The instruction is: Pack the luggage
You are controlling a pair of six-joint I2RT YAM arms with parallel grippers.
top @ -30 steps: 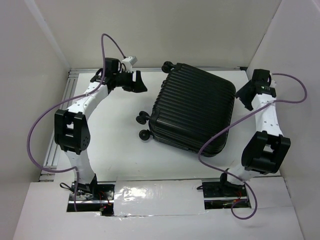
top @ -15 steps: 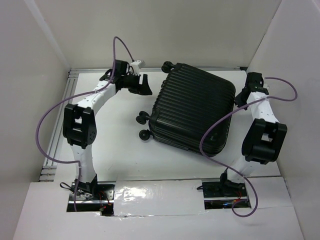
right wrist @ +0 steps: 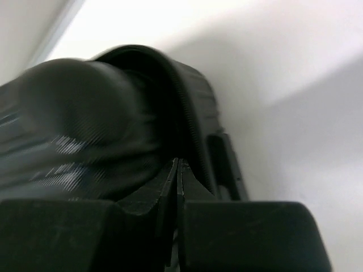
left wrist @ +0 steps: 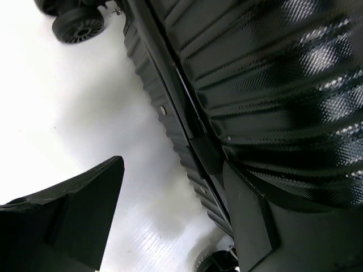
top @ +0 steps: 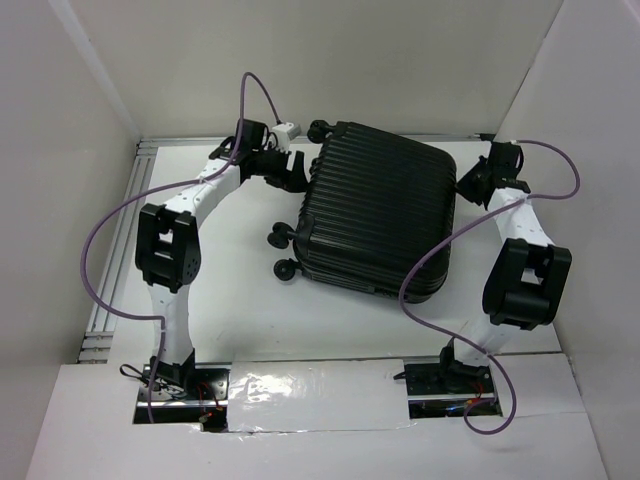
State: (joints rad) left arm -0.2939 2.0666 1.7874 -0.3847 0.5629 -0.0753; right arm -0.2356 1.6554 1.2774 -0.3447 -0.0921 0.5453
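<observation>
The luggage point(top: 380, 215) is a black ribbed hard-shell suitcase lying closed and flat in the middle of the table, wheels point(top: 284, 252) toward the left. My left gripper point(top: 297, 172) stands open at its far left corner. In the left wrist view the luggage point(left wrist: 272, 85) fills the right side, with one finger point(left wrist: 249, 221) against its shell and the left gripper point(left wrist: 172, 164) spanning bare table. My right gripper point(top: 467, 185) is shut with nothing between its jaws, tips at the suitcase's right edge. In the right wrist view the right gripper point(right wrist: 177, 161) touches the luggage point(right wrist: 85, 113) by its zipper seam.
White walls close in the table on the left, back and right. An aluminium rail point(top: 115, 270) runs along the left edge. Purple cables loop from both arms, the right one point(top: 430, 265) hanging over the suitcase's near right corner. A suitcase wheel point(left wrist: 78, 24) shows near the left gripper.
The right gripper has shut and swung in against the suitcase's right edge. The left gripper has moved right up to the far left corner. The suitcase has shifted slightly left.
</observation>
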